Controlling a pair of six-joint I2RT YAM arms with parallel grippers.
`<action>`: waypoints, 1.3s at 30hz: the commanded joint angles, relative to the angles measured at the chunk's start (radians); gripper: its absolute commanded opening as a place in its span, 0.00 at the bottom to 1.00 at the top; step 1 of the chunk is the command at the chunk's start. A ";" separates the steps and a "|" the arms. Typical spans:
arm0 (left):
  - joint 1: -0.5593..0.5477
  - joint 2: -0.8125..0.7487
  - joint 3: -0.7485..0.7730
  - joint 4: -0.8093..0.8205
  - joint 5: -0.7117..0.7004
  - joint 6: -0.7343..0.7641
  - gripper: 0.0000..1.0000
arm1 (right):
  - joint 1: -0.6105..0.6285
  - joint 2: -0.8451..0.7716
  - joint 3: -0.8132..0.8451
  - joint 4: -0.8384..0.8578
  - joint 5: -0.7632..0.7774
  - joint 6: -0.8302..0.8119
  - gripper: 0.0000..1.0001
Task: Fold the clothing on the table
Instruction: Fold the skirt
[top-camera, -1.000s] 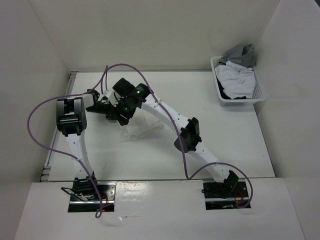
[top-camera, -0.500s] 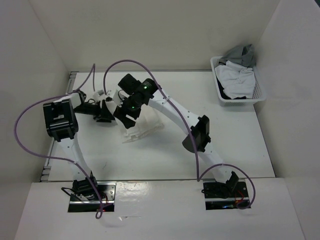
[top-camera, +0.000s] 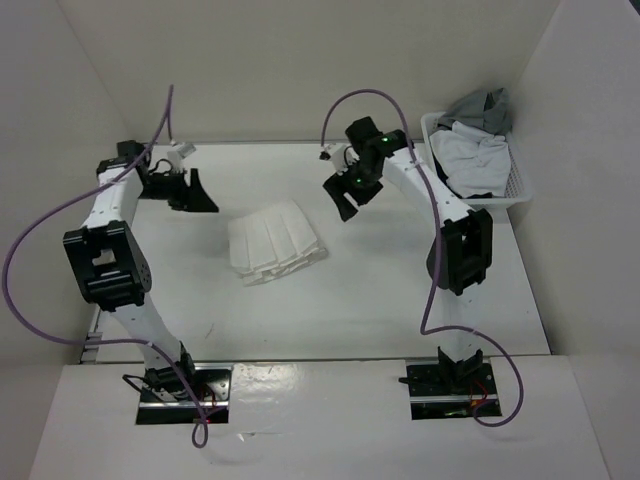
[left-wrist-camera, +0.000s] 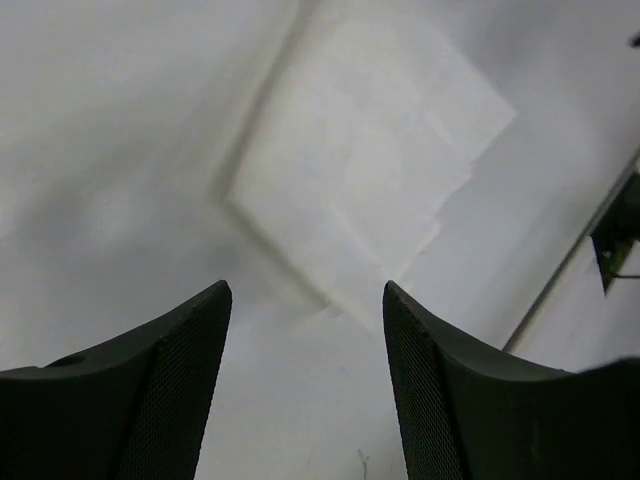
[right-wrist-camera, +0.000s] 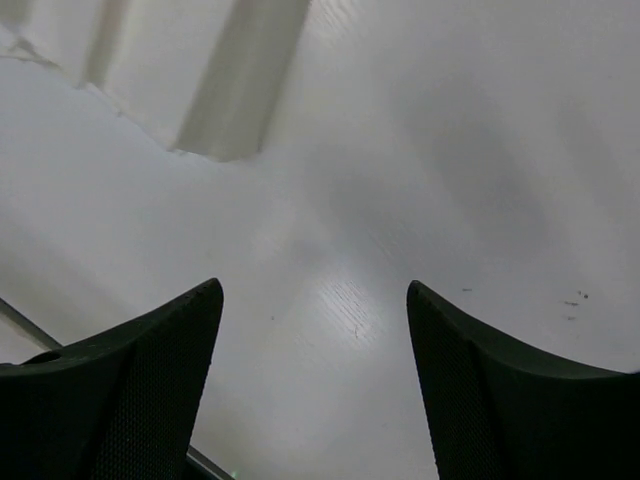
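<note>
Both arms are pulling apart from over the skirt (top-camera: 275, 243). The left gripper (top-camera: 197, 192) is retreating toward the table's (top-camera: 400, 290) far left corner, and the right gripper (top-camera: 345, 203) toward its far right. Both are releasing, leaving the folded skirt uncovered.

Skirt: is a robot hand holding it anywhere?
No. The left gripper and right gripper are open and empty; the skirt lies on the table.

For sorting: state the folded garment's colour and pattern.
Thin white pleated skirt, straight pleat lines; clearest from top external.
</note>
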 joint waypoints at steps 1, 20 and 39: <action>-0.114 -0.024 0.058 -0.029 0.158 -0.023 0.69 | -0.064 -0.073 -0.019 0.041 -0.156 0.001 0.79; 0.143 -0.409 -0.305 0.094 -0.129 -0.121 0.95 | -0.064 0.212 0.088 -0.155 -0.982 -0.246 0.93; 0.237 -0.492 -0.451 0.117 -0.152 -0.101 1.00 | 0.044 0.407 0.243 -0.155 -1.164 -0.209 0.94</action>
